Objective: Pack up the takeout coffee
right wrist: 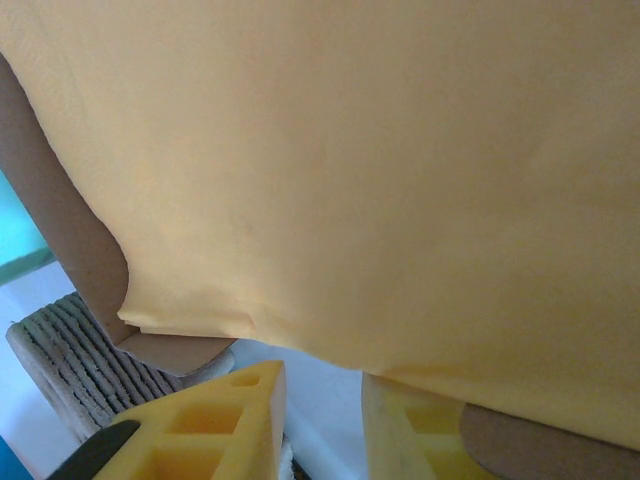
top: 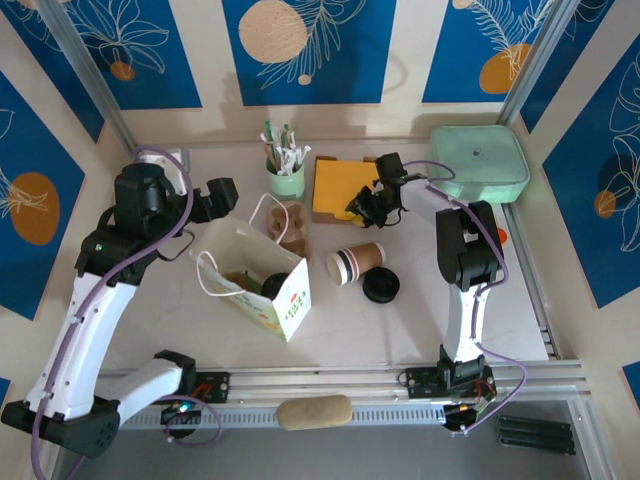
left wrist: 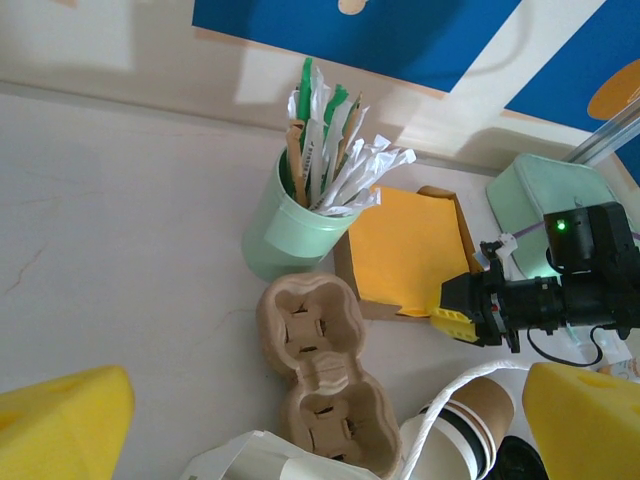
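One takeout coffee [top: 355, 264] lies sideways near the right jaws, untouched.

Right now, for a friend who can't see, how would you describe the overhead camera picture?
A kraft paper coffee cup lies on its side mid-table beside its black lid, right of an open white paper bag. The right arm's end effector is at the edge of the orange napkins behind them.

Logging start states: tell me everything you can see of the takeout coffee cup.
The takeout coffee cup is kraft-brown paper with white and dark bands near its rim. It lies on its side on the table, lidless, open mouth toward the white paper bag. Its black lid rests on the table close beside its base end. Nothing holds it.
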Available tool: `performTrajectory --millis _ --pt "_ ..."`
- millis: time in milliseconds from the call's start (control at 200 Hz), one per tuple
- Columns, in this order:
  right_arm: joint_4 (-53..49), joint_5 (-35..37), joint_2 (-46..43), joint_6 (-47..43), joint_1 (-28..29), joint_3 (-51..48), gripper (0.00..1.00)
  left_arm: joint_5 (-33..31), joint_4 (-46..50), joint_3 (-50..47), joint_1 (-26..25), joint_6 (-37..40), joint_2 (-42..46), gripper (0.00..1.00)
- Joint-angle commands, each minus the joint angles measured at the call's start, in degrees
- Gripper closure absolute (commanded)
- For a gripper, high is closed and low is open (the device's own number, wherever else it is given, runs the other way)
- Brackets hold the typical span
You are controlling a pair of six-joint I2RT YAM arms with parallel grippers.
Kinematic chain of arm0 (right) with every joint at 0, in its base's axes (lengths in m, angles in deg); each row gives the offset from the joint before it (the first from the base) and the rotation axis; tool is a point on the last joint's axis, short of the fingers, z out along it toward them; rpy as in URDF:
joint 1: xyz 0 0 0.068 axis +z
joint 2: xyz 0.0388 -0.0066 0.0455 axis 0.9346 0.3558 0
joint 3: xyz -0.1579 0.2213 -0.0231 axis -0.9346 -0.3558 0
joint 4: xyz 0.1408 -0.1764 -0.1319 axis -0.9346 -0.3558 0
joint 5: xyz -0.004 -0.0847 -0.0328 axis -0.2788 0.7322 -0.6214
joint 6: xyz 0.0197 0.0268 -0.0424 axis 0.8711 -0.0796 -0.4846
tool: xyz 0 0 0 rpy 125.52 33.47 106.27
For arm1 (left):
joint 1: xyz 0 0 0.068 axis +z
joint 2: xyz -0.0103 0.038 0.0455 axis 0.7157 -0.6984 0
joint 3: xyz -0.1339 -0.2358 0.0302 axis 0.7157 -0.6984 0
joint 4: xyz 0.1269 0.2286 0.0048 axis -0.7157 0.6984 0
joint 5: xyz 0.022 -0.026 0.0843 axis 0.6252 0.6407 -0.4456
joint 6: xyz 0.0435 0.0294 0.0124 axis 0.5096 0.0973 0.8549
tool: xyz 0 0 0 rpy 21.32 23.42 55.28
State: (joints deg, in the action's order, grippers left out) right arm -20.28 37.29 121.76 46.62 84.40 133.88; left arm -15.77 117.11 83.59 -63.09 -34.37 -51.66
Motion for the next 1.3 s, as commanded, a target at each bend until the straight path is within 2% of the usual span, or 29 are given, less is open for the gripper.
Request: performTrajectory --millis 0,550,910,1295 --pt "-0.42 -1.41 -1.27 0.11 -0.35 0.93 0.74 0.88 -1.27 0.2 0.47 0.47 0.21 0.01" --pt "0.02 -1.58 -1.55 0.18 -0.88 0.55 0.77 1.05 -1.95 -0.23 0.51 0.54 -0.03 0.01" --pt "0.46 -2.28 -1.92 0.19 -1.25 0.57 1.0 1.05 -1.97 -0.24 0.48 0.53 0.05 0.01" --pt "6.78 -5.02 -11.17 -1.48 -1.44 0.55 1.0 1.15 -1.97 -0.46 0.48 0.21 0.13 0.01"
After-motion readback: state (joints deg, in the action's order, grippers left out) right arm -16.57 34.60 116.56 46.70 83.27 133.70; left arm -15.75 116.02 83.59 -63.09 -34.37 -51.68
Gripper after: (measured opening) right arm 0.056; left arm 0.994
